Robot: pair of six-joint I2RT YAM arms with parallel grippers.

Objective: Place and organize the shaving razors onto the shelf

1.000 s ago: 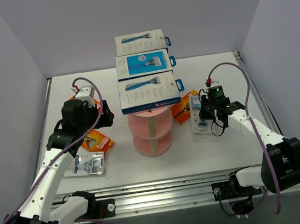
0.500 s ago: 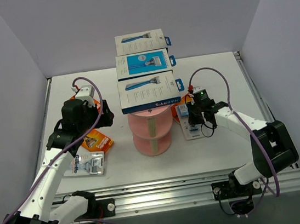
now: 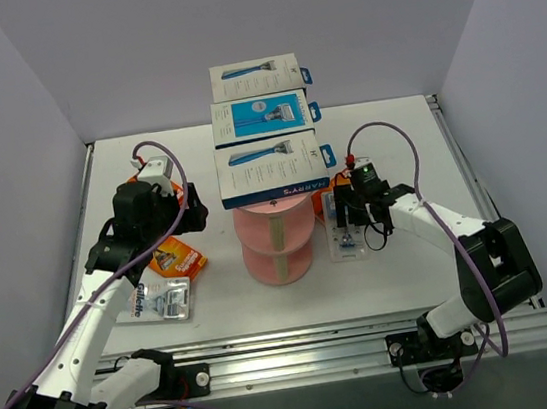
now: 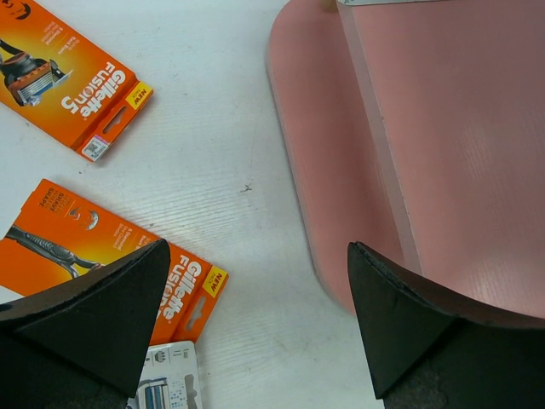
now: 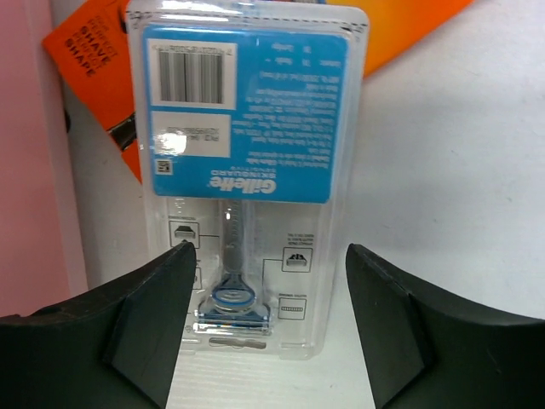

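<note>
The pink shelf (image 3: 275, 243) stands mid-table, with three white-and-blue razor boxes (image 3: 271, 169) in a row on its top tier. My right gripper (image 3: 350, 223) is open just right of the shelf. It hovers over a clear blister razor pack (image 5: 247, 170) that lies flat on the table, its lower end between the fingers and apart from both. An orange razor card (image 5: 95, 70) lies under that pack's far end. My left gripper (image 3: 192, 215) is open and empty, above bare table between an orange razor pack (image 4: 94, 247) and the shelf's pink edge (image 4: 324, 196).
On the left lie another orange pack (image 4: 72, 78) and a clear Gillette pack (image 3: 165, 299). Grey walls close the table's left, back and right. A metal rail (image 3: 302, 347) runs along the near edge.
My right gripper carried the clear blister pack left toward the shelf, then opened and let it go onto the table. The left arm has not moved.
</note>
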